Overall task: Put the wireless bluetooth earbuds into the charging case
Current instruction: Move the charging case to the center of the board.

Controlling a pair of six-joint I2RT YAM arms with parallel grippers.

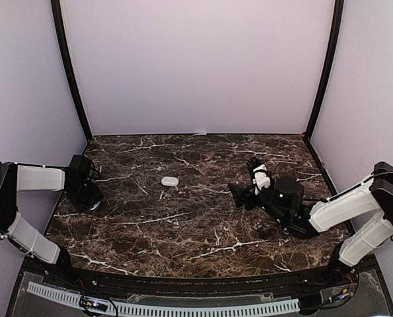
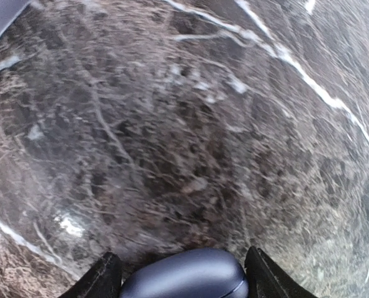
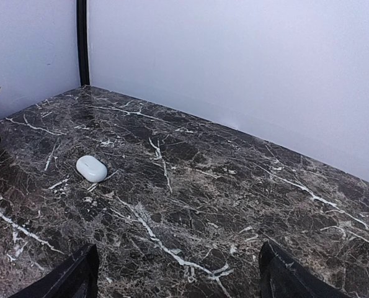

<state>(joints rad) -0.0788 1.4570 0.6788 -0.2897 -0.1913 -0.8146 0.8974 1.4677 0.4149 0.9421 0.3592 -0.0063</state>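
L gripper [image 2: 183, 261] sits low at the marble table's [image 1: 183, 231] left side, jaws snug against both sides of a dark blue case [image 2: 184, 278]; I read that as moving it, about to let it go. R gripper [image 3: 178, 248] is wide open, empty, wrist angled twd the white case [image 3: 91, 168] mid-table. Buds: can't confirm, maybe the dark specks [image 1: 259, 229] by the R forearm.

table [image 1: 183, 224]: dark marble, white veins | walls [image 1: 196, 66]: plain white | corner posts [image 1: 69, 72]: black
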